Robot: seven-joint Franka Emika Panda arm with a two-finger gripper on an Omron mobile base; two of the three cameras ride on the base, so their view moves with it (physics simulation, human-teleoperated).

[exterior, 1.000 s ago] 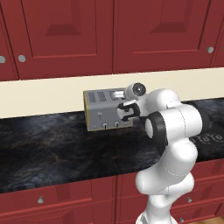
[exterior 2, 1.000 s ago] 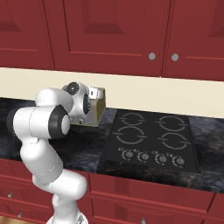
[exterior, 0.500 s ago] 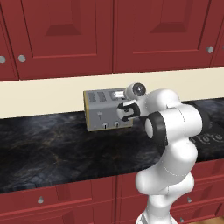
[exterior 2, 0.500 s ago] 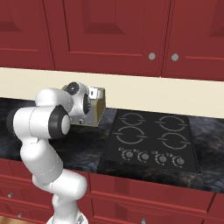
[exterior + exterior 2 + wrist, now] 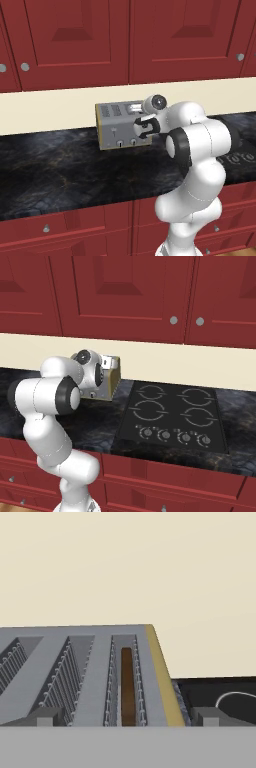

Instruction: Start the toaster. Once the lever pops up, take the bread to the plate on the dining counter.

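Nothing has moved since the earlier frames; arm, toaster [image 5: 124,125] and bench [image 5: 60,170] sit as before, and the tool [image 5: 144,127] still hovers at the toaster's front right corner, its fingers spread wide and grasping nothing. The step in hand looks like starting the toaster; to do it well, one finger [image 5: 46,717] should come down squarely on the right-hand lever, hidden behind the tool, and push straight down along the toaster's front, not sideways, so the body does not slide toward the hob [image 5: 172,416] just beside the toaster. In the hand view the bread [image 5: 127,687] stands sunk in the slot nearest the toaster's brassy right edge, below its top; that slot lies between the two fingertips, about midway.
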